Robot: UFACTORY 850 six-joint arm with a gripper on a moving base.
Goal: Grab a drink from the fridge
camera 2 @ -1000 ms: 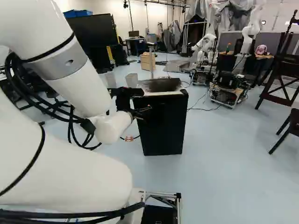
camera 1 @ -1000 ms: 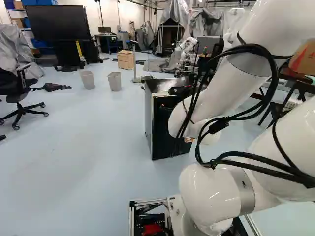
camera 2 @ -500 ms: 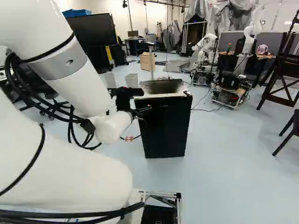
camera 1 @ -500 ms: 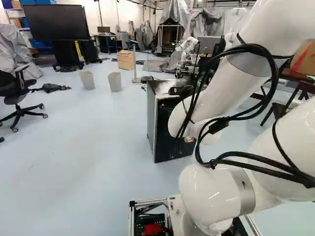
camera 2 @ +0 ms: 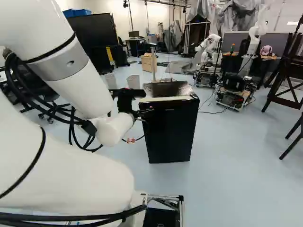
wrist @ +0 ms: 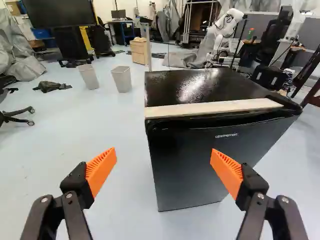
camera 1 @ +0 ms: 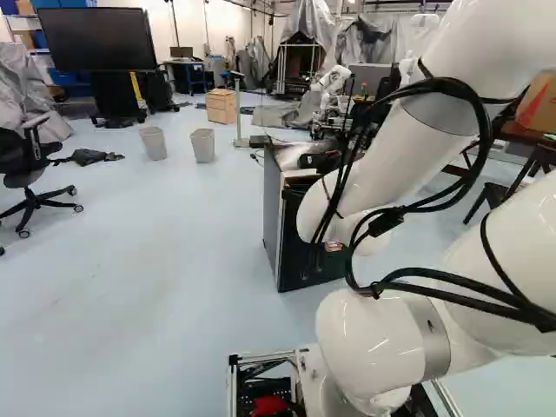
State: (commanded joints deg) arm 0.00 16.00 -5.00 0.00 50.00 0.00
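Ahead of the gripper (wrist: 164, 152) stands the fridge (wrist: 190, 170), black and low on the floor, its door apparently shut; no drink shows, so presumably it is inside. Along the fridge's top front edge runs a pale strip (wrist: 215, 107), and just below that is a dark lip that may serve as the pull. Short of the fridge, the gripper has its fingers spread wide, with nothing between the orange pads (wrist: 101, 167), and the white arm (camera 2: 78, 90) reaches towards the fridge's front. The likely step is lining up to open the door. One finger lies across the fridge's front in the wrist view, the other across floor beside it, so driving straight in could ram a fingertip into the door and shove the fridge. A hook set too shallow under the lip might slip off, or drag the pale strip loose. If the base stands too close to the fridge, the opening door could strike it or the arm. Beyond the fridge are two bins (wrist: 121, 79), a wooden cabinet (wrist: 139, 52) and another robot (wrist: 222, 35), all well clear of the reach
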